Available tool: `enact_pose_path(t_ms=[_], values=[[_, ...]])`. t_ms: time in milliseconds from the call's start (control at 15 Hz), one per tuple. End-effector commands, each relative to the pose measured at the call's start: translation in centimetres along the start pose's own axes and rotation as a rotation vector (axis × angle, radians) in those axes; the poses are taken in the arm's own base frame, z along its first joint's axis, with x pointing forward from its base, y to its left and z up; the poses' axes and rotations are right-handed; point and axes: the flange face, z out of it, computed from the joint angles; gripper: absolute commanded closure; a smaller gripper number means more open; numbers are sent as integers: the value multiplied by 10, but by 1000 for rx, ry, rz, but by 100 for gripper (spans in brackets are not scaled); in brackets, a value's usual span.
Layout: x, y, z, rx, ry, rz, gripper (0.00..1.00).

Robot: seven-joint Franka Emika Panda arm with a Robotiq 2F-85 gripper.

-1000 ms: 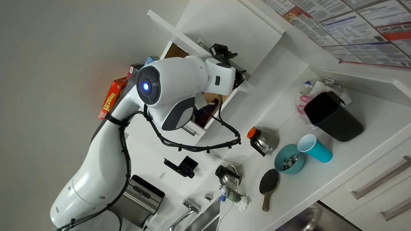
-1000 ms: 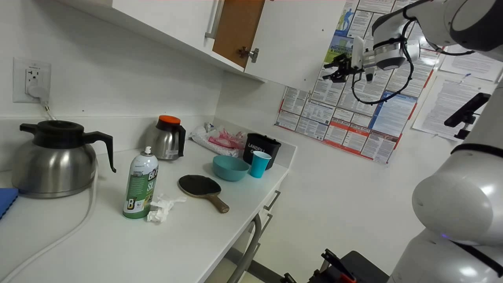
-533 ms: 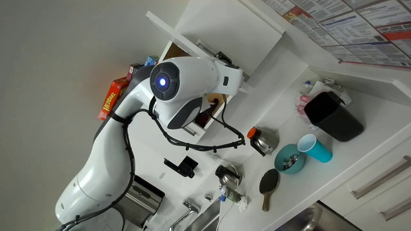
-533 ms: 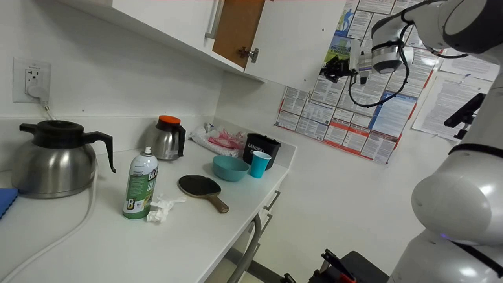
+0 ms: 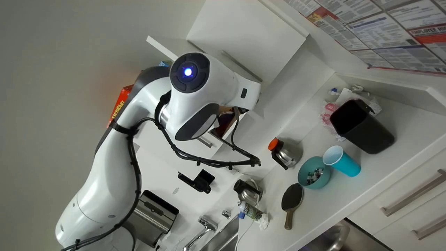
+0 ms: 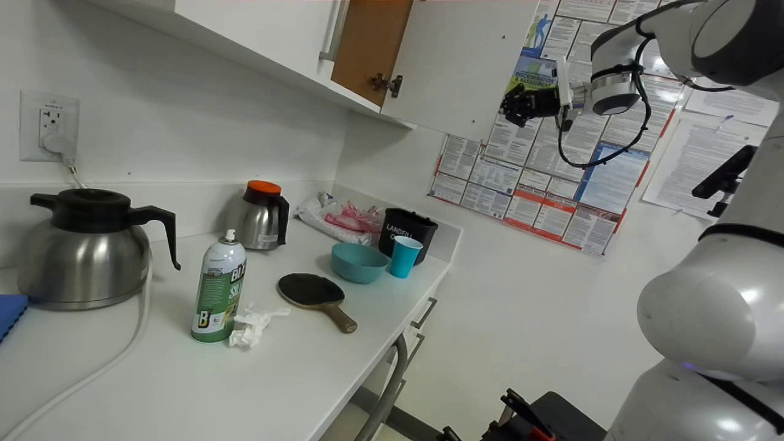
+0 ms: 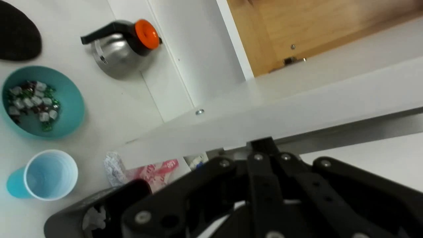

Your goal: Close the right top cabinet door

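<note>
- So the right top cabinet door hung open, up above the counter.
- The gripper was higher than the counter too, jaws clenched together; couldn't tell if it touched the door.
- Teal bowl and blue cup sat on the counter, side by side.
- Paddle lay flat on the counter.

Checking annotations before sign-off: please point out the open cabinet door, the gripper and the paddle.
Open cabinet door [image 6: 454,67]: in an exterior view, on its inner face.
Gripper [image 7: 269,148]: in the wrist view, midway between its fingertips.
Paddle [image 6: 310,289]: in an exterior view, on its dark blade.
</note>
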Motion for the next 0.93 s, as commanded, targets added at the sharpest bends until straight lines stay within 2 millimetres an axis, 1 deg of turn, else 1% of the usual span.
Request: enact_pose_path(t_ms=[0, 267, 400, 667, 867], values=[[-25, 2, 6, -89, -160, -23, 100], [-58, 10, 26, -187, -338, -55, 100], [-76, 13, 40, -223, -404, -76, 100], [-108, 11, 74, -246, -509, -144, 100], [-131, 8, 107, -221, -540, -248, 100]])
